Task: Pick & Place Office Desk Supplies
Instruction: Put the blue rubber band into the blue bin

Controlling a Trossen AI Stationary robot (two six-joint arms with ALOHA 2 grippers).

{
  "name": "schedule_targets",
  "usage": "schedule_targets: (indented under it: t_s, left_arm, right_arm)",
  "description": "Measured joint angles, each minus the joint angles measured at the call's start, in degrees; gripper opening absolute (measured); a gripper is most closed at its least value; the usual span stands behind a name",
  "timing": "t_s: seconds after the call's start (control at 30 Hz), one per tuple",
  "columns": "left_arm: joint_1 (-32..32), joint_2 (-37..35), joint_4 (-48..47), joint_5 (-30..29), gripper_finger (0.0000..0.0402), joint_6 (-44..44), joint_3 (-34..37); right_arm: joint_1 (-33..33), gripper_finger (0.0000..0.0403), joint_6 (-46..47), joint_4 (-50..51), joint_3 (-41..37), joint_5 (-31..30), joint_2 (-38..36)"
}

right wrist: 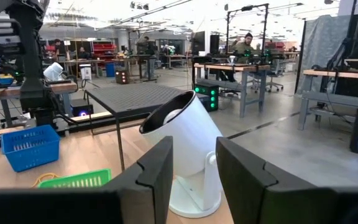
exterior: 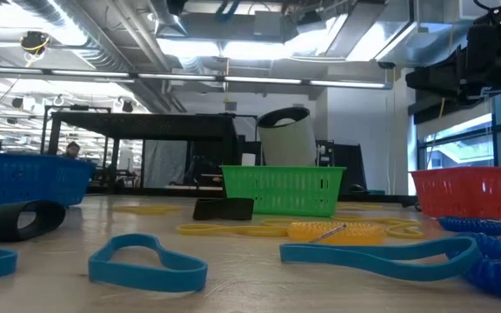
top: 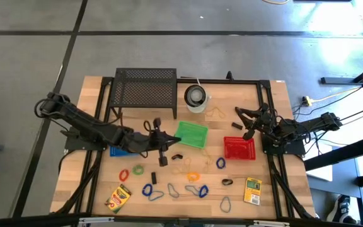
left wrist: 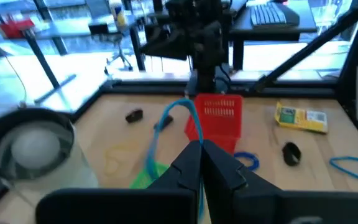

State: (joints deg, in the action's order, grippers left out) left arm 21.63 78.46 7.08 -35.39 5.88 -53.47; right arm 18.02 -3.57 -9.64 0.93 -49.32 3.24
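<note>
Your left claw (left wrist: 201, 163) is clamped on a thin blue loop (left wrist: 178, 109), hanging above the green mesh basket (top: 191, 133). Centre it over that basket before letting go. Your right claw (right wrist: 191, 163) waits half-spread, empty, behind the red basket (top: 239, 149). Two yellow-green crayon boxes (top: 118, 197) lie on the wooden surface (top: 282, 189); three baskets stand there.

Grey concrete floor (top: 36, 63) around the table — strip lights (exterior: 259, 80) glowing overhead, workbenches (right wrist: 241, 68) across the hall, tall windows (exterior: 459, 143) bright alongside.
</note>
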Motion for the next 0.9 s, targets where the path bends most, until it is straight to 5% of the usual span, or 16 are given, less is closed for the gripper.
schedule_targets:
  t_s: [0.17, 0.37, 0.6, 0.9]
  left_arm:
    - [1.3, -1.6, -9.1, 0.0, 0.0002, 9.0, 0.0]
    - [1.7, -7.0, -33.1, 1.1, 0.0006, 26.4, 0.0]
    - [2.2, -11.0, -63.1, 11.1, 0.0004, 51.8, 0.9]
    - [3.1, -11.1, -65.8, 19.0, 0.0002, 65.4, 12.3]
  right_arm:
    - [0.0, 0.0123, 0.0, 0.0, 0.0, 0.0, 0.0]
    - [0.0, 0.0123, 0.1, 0.0, 0.0, 0.0, 0.0]
    - [0.0, 0.0123, 0.1, 0.0, 0.0, 0.0, 0.0]
    - [0.0, 0.0123, 0.1, -0.1, 0.0, 0.0, 0.0]
